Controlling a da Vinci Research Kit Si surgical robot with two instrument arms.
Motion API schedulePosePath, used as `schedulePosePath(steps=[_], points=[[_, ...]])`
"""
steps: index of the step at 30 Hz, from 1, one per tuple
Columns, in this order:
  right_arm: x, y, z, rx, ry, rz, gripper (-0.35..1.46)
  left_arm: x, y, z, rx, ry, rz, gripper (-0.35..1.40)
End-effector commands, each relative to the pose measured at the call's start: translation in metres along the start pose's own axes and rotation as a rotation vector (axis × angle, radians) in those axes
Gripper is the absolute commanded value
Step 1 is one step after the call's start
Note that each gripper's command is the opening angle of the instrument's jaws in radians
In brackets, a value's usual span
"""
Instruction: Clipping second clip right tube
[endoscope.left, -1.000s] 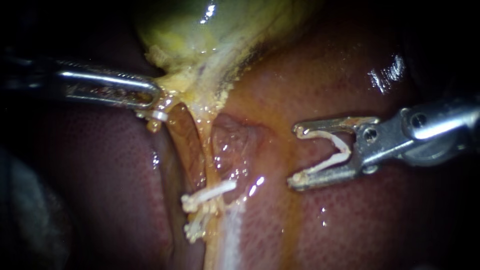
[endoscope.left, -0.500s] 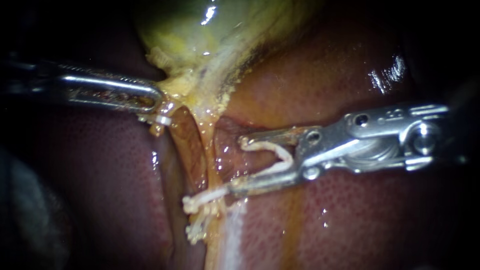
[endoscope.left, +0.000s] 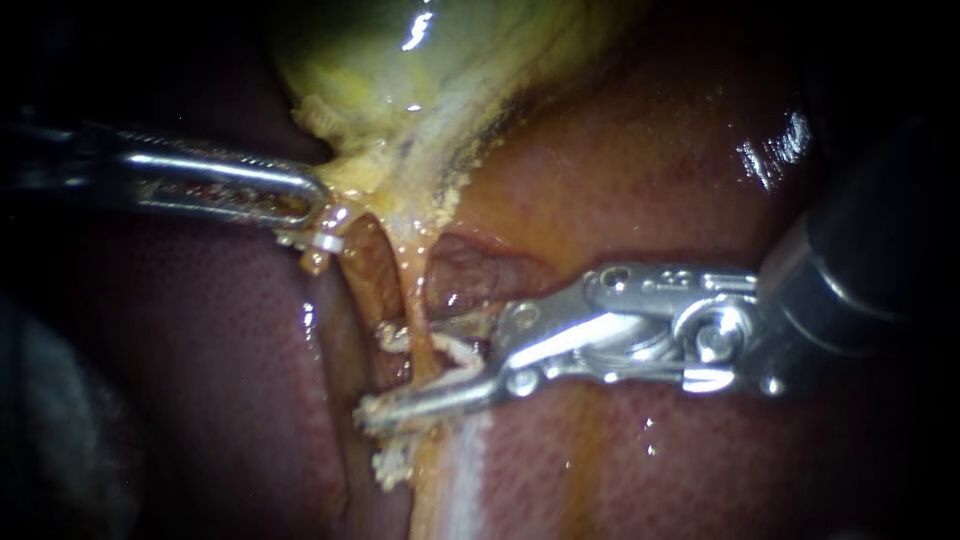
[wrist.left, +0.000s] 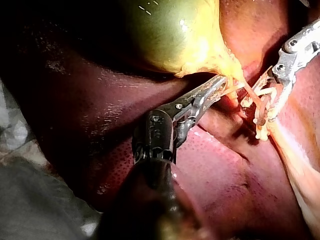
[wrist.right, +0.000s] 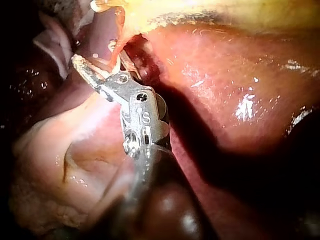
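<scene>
My right tool (endoscope.left: 378, 375), spread and holding its open clip (endoscope.left: 455, 348), straddles the right tube (endoscope.left: 414, 292) near centre, seemingly fully across. Next: squeeze it closed. My left tool (endoscope.left: 318, 205) pinches the gallbladder (endoscope.left: 420, 60) at ten o'clock.

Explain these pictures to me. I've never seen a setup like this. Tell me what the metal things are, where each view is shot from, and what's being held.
This is a surgical robot working on a pig's liver and yellow-green gallbladder. One view comes from an endoscope close to the tissue. The other two come from cameras on each arm. The left instrument has its jaws shut on the gallbladder's neck. The right instrument carries an open white clip between its jaws, astride the thin tube. Just below, another clip sits on that tube.
</scene>
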Motion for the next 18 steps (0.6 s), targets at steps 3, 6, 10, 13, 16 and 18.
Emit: schedulePosePath(steps=[3,6,10,13,16,18], points=[[0.0000,-0.0004,0.0001,0.063,0.020,0.020,0.49,0.0000,0.0000,0.0000,0.001,0.000,0.000,-0.35],[0.0001,-0.0012,0.0002,0.113,0.026,0.020,0.48,0.0000,0.0000,0.0001,0.001,0.000,0.000,-0.35],[0.0002,-0.0028,0.0003,0.166,0.013,0.020,0.45,-0.0001,0.0000,0.0000,0.001,0.000,0.000,-0.35],[0.0002,-0.0040,0.0005,0.199,0.005,0.022,0.43,-0.0001,0.0000,0.0000,0.001,0.000,0.000,-0.35],[0.0003,-0.0046,0.0008,0.206,0.000,0.020,0.42,-0.0001,0.0000,0.0000,0.001,0.000,0.000,-0.35],[0.0004,-0.0046,0.0008,0.203,0.002,0.021,0.39,-0.0001,0.0000,0.0000,0.001,0.000,0.000,-0.35]])
